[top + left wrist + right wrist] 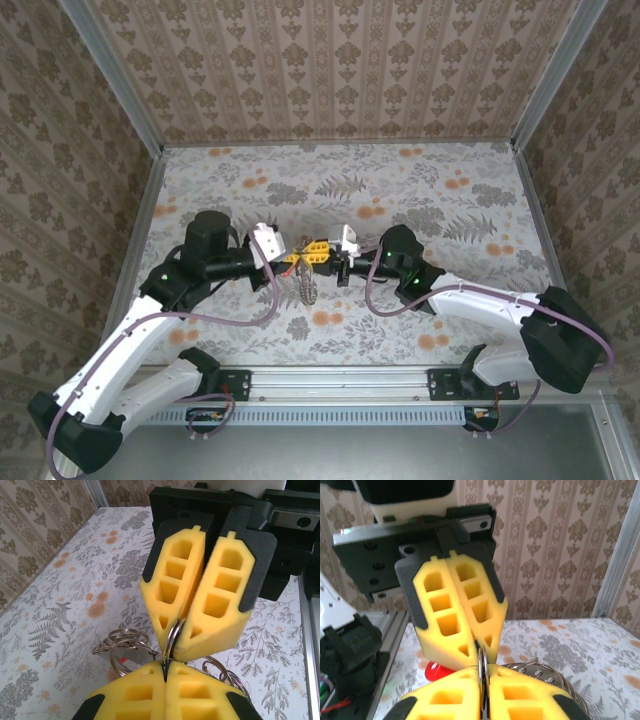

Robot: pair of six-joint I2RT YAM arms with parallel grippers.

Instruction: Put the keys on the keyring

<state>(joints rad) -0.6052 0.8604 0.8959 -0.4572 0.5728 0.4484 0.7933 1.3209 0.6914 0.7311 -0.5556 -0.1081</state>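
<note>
Both grippers meet nose to nose over the middle of the table (450, 215), well away from every edge. We see the left gripper (291, 259) with its fingers squeezed together on a thin metal loop of the keyring (307, 287). The right gripper (326, 256) pinches that same loop from the other side, pads slightly apart with the loop between them. The rest of the keyring dangles below them, toward the near edge. A red-headed key (436, 673) peeks out just beside the fingertips; we can't tell if it's threaded on.
</note>
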